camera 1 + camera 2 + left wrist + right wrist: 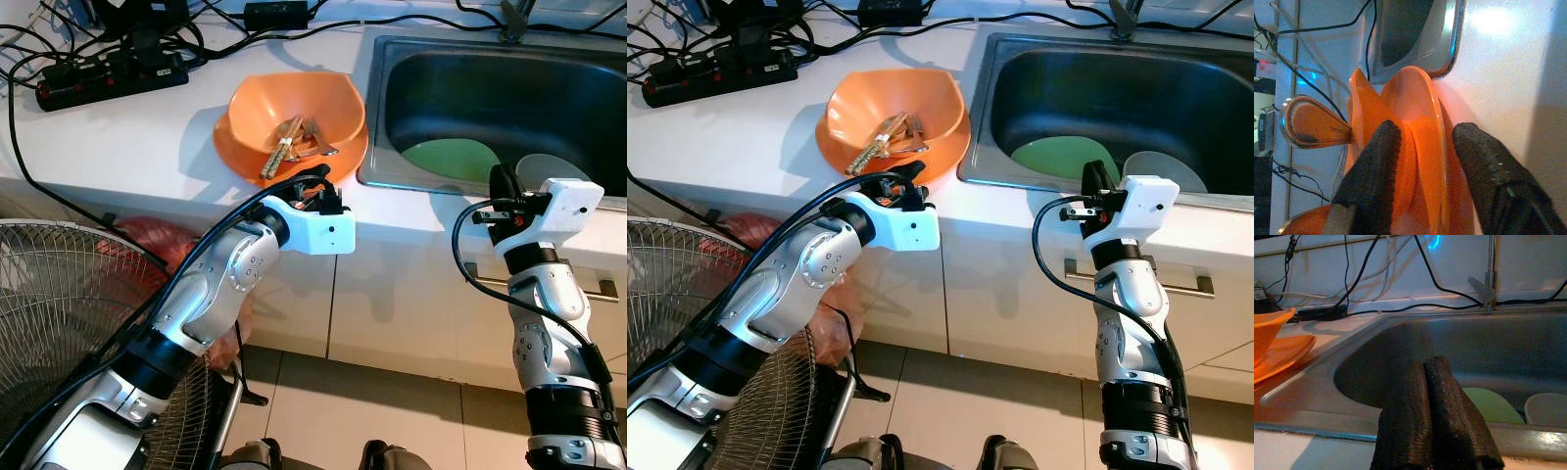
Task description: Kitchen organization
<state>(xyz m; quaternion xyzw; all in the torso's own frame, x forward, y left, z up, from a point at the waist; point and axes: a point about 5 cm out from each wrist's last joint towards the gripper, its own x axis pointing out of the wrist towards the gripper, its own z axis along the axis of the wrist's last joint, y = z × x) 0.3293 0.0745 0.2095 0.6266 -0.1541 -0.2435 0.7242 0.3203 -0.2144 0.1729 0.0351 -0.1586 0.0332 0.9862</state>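
Note:
An orange bowl (294, 108) sits on an orange plate (230, 147) on the white counter, with a few spoons and sticks (289, 140) lying in it. My left gripper (1422, 142) is at the plate's near edge. It is open, with the plate's rim (1432, 147) in the gap between its two black fingers. One finger (1374, 166) lies over the plate beside the bowl. My right gripper (502, 181) is shut and holds nothing, hovering at the front rim of the steel sink (392, 98).
A green plate (451, 160) and a pale grey plate (549, 168) lie in the sink. A black power strip (108, 73) and cables cross the counter's back. Below the counter stand a floor fan (59, 294), a red bag (157, 235) and cabinet doors with a handle (598, 287).

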